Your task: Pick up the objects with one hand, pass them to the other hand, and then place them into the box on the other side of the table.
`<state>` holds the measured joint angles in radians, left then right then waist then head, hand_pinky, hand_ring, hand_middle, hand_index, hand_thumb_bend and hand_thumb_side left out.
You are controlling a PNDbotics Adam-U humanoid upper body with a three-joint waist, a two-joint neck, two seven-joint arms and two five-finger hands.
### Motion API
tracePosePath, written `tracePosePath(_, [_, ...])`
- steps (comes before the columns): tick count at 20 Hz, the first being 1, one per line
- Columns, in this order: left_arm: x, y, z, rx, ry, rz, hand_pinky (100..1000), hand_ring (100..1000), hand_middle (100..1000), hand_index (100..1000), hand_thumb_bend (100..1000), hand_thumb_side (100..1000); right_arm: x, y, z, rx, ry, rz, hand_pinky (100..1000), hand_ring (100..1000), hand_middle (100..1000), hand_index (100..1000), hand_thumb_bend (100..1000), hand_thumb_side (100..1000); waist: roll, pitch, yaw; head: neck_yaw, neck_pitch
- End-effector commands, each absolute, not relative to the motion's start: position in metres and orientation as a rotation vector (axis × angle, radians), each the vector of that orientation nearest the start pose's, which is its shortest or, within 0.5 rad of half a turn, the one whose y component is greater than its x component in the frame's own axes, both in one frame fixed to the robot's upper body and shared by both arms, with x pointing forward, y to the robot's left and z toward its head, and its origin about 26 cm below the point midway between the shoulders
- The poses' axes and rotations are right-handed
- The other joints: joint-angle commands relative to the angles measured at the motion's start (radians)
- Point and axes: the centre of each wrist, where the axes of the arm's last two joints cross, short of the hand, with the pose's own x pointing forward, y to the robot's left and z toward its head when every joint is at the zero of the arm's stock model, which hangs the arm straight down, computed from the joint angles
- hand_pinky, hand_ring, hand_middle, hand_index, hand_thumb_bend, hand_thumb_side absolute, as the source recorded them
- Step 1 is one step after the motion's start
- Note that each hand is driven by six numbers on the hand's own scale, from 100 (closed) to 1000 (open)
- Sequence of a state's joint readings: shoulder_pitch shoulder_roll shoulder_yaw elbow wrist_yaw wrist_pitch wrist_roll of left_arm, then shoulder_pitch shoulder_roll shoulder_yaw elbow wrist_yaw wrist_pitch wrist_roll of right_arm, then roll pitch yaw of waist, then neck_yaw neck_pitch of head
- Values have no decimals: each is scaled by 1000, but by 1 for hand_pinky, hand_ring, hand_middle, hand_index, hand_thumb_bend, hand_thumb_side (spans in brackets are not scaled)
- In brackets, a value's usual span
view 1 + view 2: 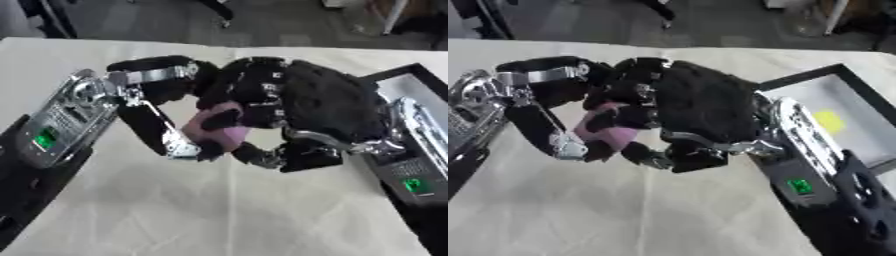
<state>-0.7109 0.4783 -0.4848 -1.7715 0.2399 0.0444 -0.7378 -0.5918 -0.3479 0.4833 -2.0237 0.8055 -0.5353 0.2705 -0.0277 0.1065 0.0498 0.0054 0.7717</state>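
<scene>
- Pink block (229, 134) sat mid-bench (219, 210), above the surface, for transfer.
- Left hand (162, 107) and right hand (289, 107) both curled around it.
- Box (859, 117) lay right, awaiting it.

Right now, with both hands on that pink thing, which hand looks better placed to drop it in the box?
The right hand, probably: its fingers curl around the pink block, and the black-rimmed box lies on its side. The left hand is farther from it.

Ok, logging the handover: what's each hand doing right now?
Left hand: fingers curled round the pink object.
Right hand: fingers curled on the same pink object.
</scene>
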Motion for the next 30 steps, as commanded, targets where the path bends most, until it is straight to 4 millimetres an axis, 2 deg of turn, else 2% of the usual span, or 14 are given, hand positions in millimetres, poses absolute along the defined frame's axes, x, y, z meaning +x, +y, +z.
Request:
tracePosePath(1, [329, 139, 248, -660, -1790, -1730, 732, 520, 474, 650, 100, 190, 287, -127, 230, 473, 2347, -1778, 795, 718, 431, 652, 100, 100, 15, -31, 1, -1, -2])
tracePosePath(2, [329, 139, 248, -657, -1792, -1731, 739, 537, 491, 667, 115, 216, 287, -127, 230, 473, 2349, -1777, 794, 717, 420, 648, 100, 100, 15, -31, 1, -1, -2])
tracePosePath(3, [329, 140, 248, -652, -1794, -1733, 746, 558, 513, 687, 171, 281, 287, -127, 230, 473, 2351, -1776, 794, 716, 418, 646, 100, 100, 15, -31, 1, -1, -2])
tracePosePath(8, [333, 145, 247, -614, -1810, -1730, 770, 619, 581, 747, 358, 488, 288, -129, 230, 471, 2365, -1760, 793, 715, 417, 645, 100, 100, 14, -30, 0, 0, -2])
tracePosePath(14, [336, 148, 246, -594, -1819, -1754, 809, 712, 672, 809, 516, 626, 288, -130, 230, 472, 2378, -1733, 788, 703, 394, 617, 100, 100, 14, -30, -1, 0, -2])
tracePosePath(17, [338, 149, 245, -586, -1825, -1769, 827, 744, 717, 837, 573, 663, 288, -130, 230, 476, 2383, -1721, 787, 701, 389, 614, 100, 100, 14, -29, -2, 0, -2])
tracePosePath(30, [344, 151, 243, -619, -1804, -1806, 862, 795, 795, 881, 601, 756, 289, -130, 232, 492, 2387, -1674, 787, 704, 387, 612, 100, 100, 15, -29, -6, 2, -2])
